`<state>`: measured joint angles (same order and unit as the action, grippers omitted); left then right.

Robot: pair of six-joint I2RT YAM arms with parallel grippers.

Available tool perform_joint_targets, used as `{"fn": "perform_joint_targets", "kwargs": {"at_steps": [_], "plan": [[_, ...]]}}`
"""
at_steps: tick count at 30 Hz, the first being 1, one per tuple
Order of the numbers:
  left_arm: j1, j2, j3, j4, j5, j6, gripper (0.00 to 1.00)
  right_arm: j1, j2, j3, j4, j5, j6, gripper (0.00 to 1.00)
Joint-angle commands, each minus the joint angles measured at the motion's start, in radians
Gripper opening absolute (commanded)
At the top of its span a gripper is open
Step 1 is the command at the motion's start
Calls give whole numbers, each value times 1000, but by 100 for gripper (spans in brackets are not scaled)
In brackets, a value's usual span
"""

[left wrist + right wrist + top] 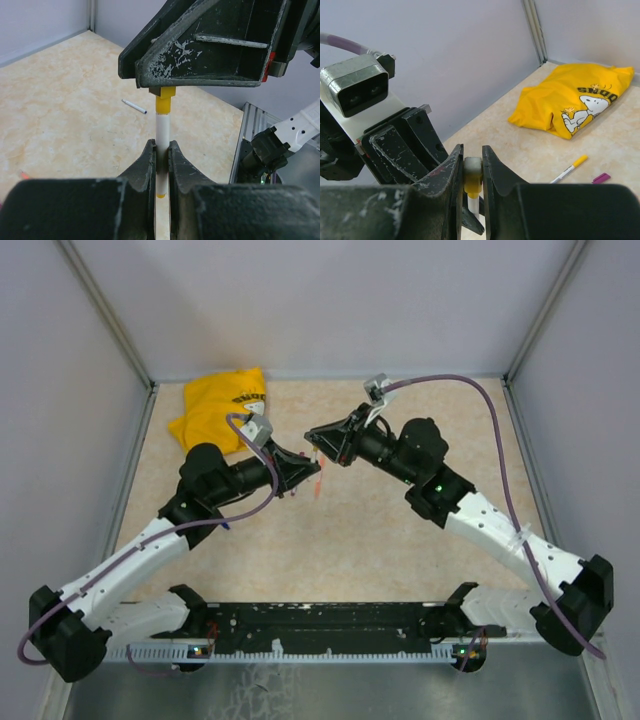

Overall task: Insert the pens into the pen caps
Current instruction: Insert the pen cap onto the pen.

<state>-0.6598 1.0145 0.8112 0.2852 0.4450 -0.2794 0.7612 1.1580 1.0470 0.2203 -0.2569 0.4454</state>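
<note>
At table centre, the left gripper (161, 148) is clamped on a white pen (162, 127) running straight out of its jaws; at twelve o'clock from them the pen's tip meets the yellow cap (165, 102), pinched tight in the right gripper (472, 150); the cap looks only partly seated, so push straight along the barrel, both grips firm, no sideways tilt; a spare white pen (134, 106) lies at eleven o'clock.
</note>
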Motion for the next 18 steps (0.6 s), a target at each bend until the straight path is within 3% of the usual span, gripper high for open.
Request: {"fn": "perform_joint_targets", "kwargs": {"at_steps": [1,9,18], "plan": [[15,3,131,236,-60,40,0,22,-17,-45,-179,-87,-27,0],[15,31,167,311,-36,76,0,47,1,-59,-239,-126,-22,0],[15,46,252,267,-84,185,0,82,58,-130,-284,-114,-43,0]]}}
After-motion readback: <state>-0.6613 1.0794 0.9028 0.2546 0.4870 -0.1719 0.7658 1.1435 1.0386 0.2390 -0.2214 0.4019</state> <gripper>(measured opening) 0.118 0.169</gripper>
